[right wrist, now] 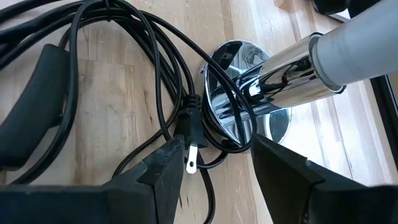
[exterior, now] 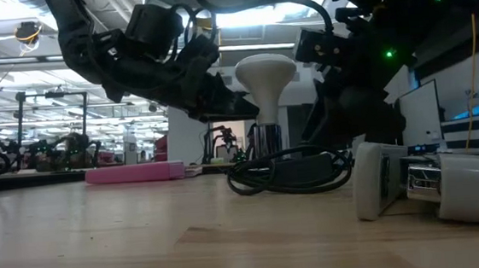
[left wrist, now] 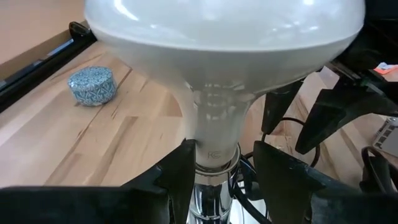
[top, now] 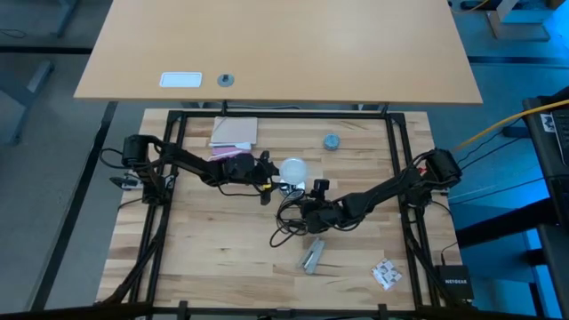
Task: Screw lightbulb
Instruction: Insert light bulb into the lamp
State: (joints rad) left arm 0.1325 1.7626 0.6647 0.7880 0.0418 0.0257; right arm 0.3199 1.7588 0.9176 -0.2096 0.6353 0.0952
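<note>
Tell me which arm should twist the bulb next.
Left, probably. The left tool already brackets the narrow neck of the frosted-white pear-shaped lightbulb, standing upright in the shiny chrome socket. The right tool sits low by the socket's base and coiled black cord.

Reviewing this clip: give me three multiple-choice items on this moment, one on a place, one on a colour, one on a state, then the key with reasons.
1. Where is the lightbulb?
A. Upright on the silvery socket
B. Lying flat on the table
C. On the pink pad

2. What colour is the cord coiled by the socket's base?
A. White
B. Black
C. Yellow

3. How do the left gripper fingers stand at the bulb's neck?
A. Far away from it
B. One on each side of it
C. Clamped on the cord

Key: 1 A, the low view shows the bulb standing on the socket. 2 B, the right wrist view shows black loops. 3 B, the left wrist view shows a finger either side.
</note>
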